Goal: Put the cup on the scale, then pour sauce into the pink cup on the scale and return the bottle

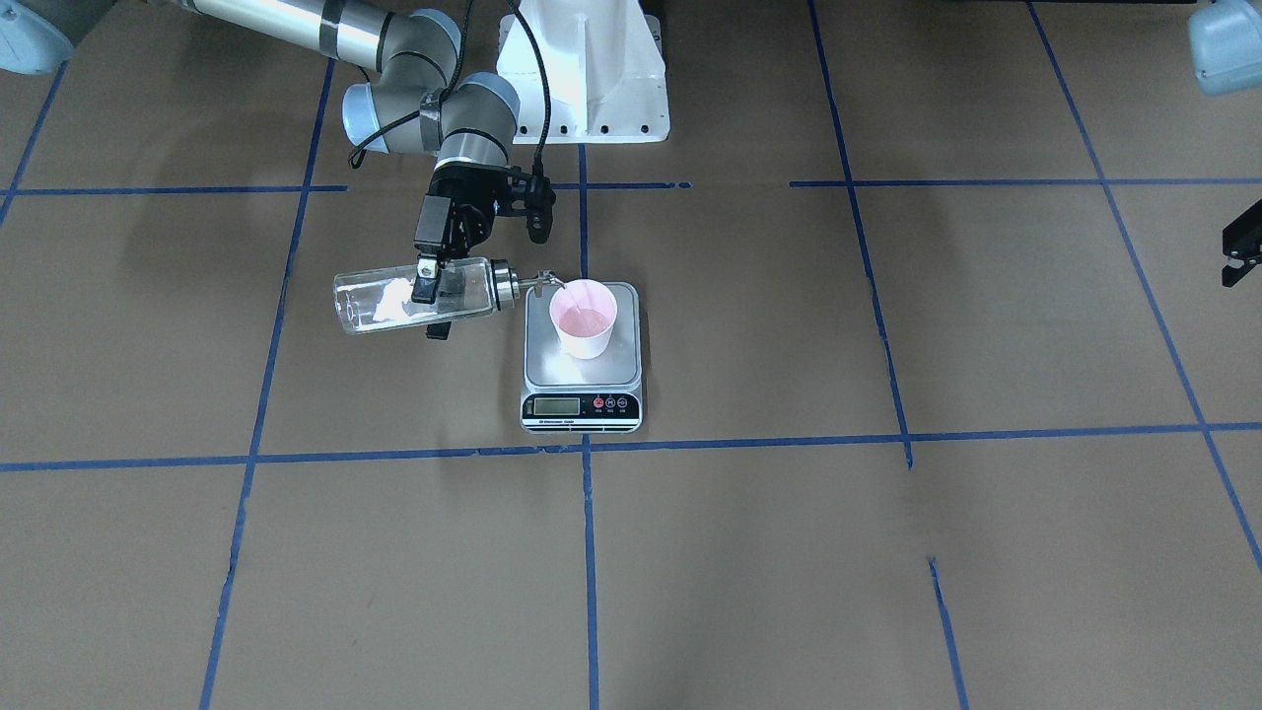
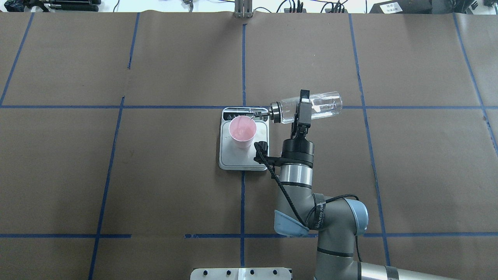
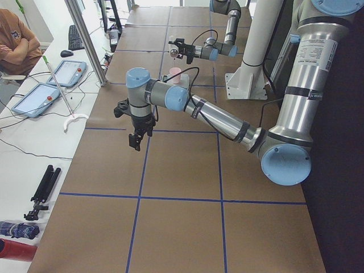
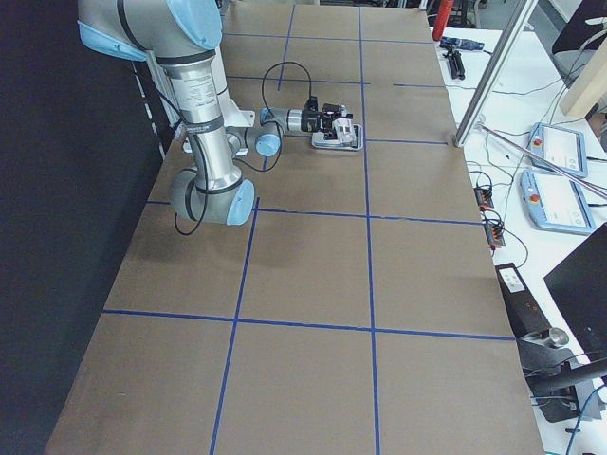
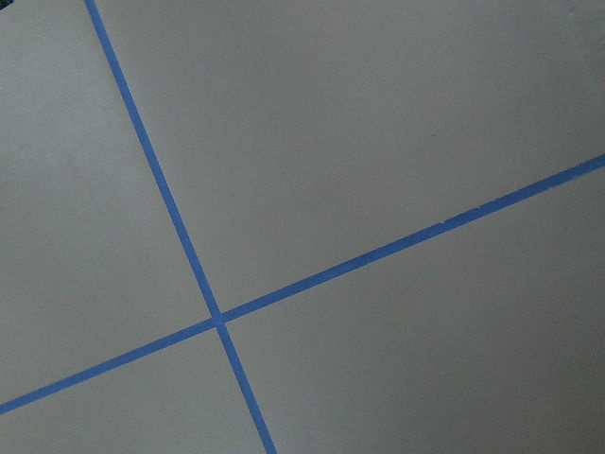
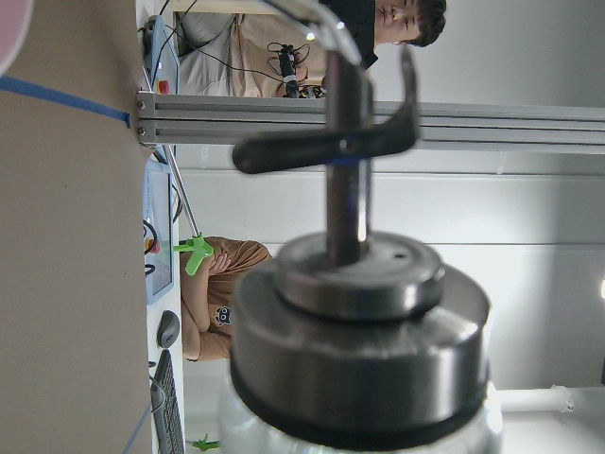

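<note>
Right gripper (image 1: pixel 432 304) is clamped round the bottle (image 1: pixel 370 301), tipped almost flat. I'd hold the spout (image 1: pixel 545 281) over the cup (image 1: pixel 584 320) rim, pour slow, watch the scale (image 1: pixel 544 367).

Your table is covered in brown paper (image 1: pixel 789 552), marked into squares by blue tape lines (image 1: pixel 589 552). A white metal pedestal (image 1: pixel 584 69) stands at the robot's edge. On your white side bench (image 3: pixel 28 170) lie a blue-framed tablet pendant (image 3: pixel 67 73), a second tablet pendant (image 3: pixel 33 99) near it, a black keyboard (image 3: pixel 75 37) and a folded black tripod (image 3: pixel 42 190). A person in a brown shirt (image 3: pixel 17 37) sits there, arms folded.
</note>
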`<state>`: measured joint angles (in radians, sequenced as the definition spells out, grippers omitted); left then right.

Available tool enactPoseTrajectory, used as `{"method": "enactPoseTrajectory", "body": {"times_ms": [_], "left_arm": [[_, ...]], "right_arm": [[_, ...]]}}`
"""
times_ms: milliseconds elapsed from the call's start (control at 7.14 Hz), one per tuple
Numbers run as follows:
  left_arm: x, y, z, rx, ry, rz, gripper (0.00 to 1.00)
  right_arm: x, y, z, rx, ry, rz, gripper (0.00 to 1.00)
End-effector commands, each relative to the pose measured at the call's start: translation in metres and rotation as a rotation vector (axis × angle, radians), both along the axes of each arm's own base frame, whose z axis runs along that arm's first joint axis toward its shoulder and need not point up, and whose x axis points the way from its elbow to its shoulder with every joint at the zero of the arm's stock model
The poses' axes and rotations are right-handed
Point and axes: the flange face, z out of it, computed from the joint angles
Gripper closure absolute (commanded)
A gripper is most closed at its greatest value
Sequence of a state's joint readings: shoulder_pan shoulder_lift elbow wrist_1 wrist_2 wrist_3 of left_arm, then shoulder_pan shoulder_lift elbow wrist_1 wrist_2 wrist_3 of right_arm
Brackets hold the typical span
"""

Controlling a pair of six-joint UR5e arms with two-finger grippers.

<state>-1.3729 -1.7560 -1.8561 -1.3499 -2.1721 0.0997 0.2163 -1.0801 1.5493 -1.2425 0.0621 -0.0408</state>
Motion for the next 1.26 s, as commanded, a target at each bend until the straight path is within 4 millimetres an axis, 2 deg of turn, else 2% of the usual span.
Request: {"method": "enactPoseTrajectory", "body": {"times_ms": [0, 560, 1120], "left_arm": [[0.0, 0.0, -0.001, 0.002, 0.0, 0.0, 0.0], [0.0, 0.0, -0.002, 0.003, 0.001, 0.0, 0.0], [-0.002, 0.002, -0.01, 0.018, 0.004, -0.004, 0.0]], "right_arm": [[0.0, 0.0, -0.001, 0.0, -0.009, -0.001, 1.0], [0.001, -0.001, -0.008, 0.0, -0.115, -0.016, 1.0], [0.019, 0.0, -0.015, 0.017, -0.51, -0.087, 1.0]]}}
